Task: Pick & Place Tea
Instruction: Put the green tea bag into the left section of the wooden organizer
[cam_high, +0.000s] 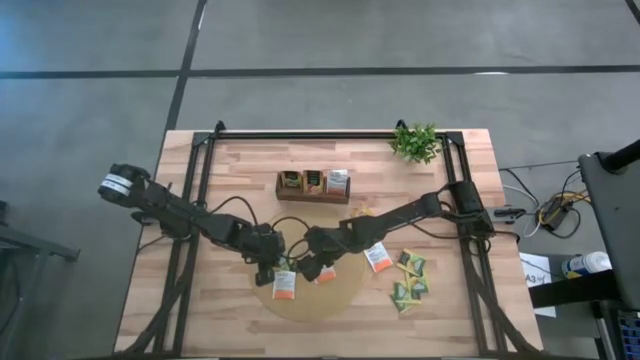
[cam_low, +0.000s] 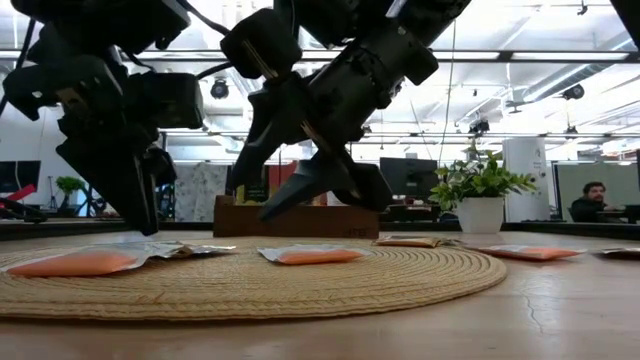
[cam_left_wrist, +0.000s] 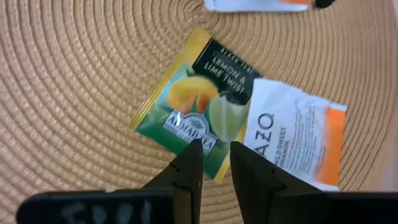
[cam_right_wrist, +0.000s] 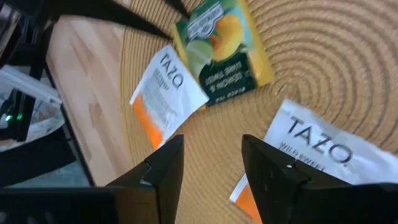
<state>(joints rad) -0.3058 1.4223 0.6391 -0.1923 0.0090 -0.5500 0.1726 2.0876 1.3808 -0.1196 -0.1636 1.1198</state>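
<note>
Released right claw (cam_right_wrist: 208, 168) hovers over white-orange sachet (cam_right_wrist: 163, 93); left claw (cam_left_wrist: 214, 165) state unclear.

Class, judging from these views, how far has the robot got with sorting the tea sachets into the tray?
Done: the dark brown wooden tray already holds sachets. In hand: nothing; the left gripper and open right gripper hover over the round tan woven mat. Left: the green-and-yellow sachet, white-and-orange sachets, a pile.

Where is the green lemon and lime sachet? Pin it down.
The green lemon and lime sachet lies flat on the round mat, overlapping a white and orange sachet, just ahead of the left gripper.
</note>
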